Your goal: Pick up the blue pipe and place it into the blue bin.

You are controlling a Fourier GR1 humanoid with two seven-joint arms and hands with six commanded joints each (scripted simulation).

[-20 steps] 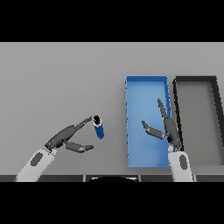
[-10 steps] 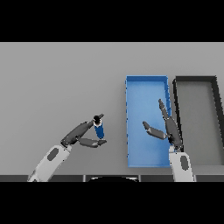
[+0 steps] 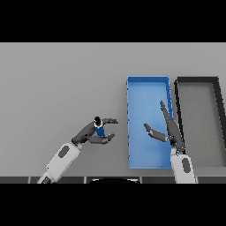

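Head view shows the left hand point(image 3: 93, 132) curled round the blue pipe point(image 3: 99, 130); fingers pass over the pipe's far side and the thumb closes under its near side, so only a short blue stretch and the dark cap at its top end show between them; whether the pipe is lifted clear of the grey table point(image 3: 57, 88) or resting on it cannot be told from this angle; the left arm runs back from the hand toward the lower left edge.

To the right of the pipe, a strip of bare table lies between the hand's fingertips and the left wall of the blue bin point(image 3: 148, 80); the bin is a long open tray running away from the robot, its near end close to the table's front edge.

Over the right part of the bin sits the right hand point(image 3: 170, 132); its fingers are straight and spread, pointing away from the robot, with the thumb reaching left over the bin floor; it holds nothing.

Just beside the blue bin on the right stands a dark bin point(image 3: 196, 80) of like shape, a narrow gap between their walls; left of and beyond the left hand the table is wide, open grey surface.
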